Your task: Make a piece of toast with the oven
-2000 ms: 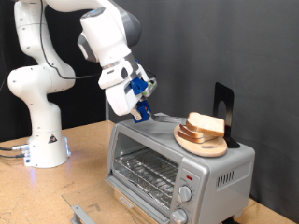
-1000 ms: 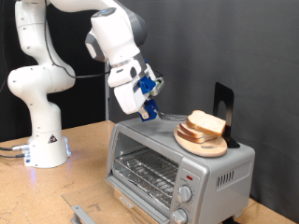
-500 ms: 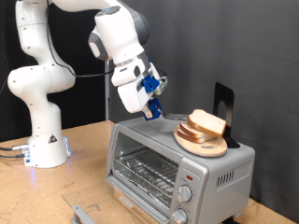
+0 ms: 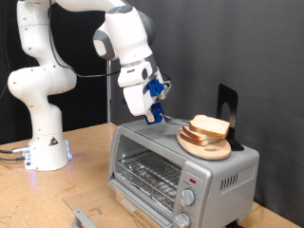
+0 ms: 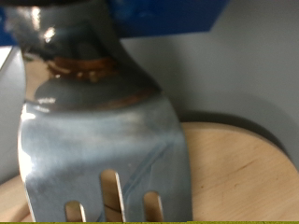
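— One toast [image 4: 209, 125] tops the stack on the plate [image 4: 204, 148], upon the oven [image 4: 180, 163]?
— Yes. My gripper [image 4: 152, 114], at its nine o'clock, clamps a spatula [image 5: 98, 121]; I judge a steep blade could shove the plate off.

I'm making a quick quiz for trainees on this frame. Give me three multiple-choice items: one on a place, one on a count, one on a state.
1. Where is the wooden plate of bread?
A. On the oven's top
B. Inside the oven
C. On the table

2. How many knobs show on the oven front?
A. One
B. Two
C. Four

3. What is clamped in the end effector?
A. A slice of bread
B. Nothing
C. A metal spatula

Key: 1 A, it sits on the roof; 2 B, two round knobs; 3 C, the wrist view shows its slotted blade.
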